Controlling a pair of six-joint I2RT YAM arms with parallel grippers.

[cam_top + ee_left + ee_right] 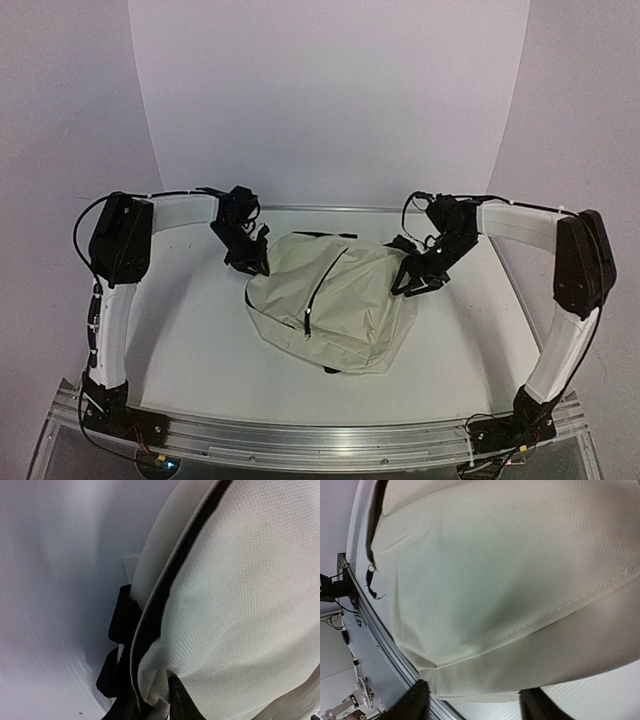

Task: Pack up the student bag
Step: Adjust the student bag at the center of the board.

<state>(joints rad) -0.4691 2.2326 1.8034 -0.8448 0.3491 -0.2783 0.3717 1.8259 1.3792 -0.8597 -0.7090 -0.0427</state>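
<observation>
The student bag (335,300) lies mid worktop (200,340). Now the right pincer (415,285) is half-open, straddling its right edge. The left pincer (250,262) is at its far-left corner, grip impossible to tell. Probably bracing it for opening.

From high at six o'clock the top camera overlooks the whole counter (200,345). Both wrist cameras sit tight against the student bag (345,300), which all three views share.
</observation>
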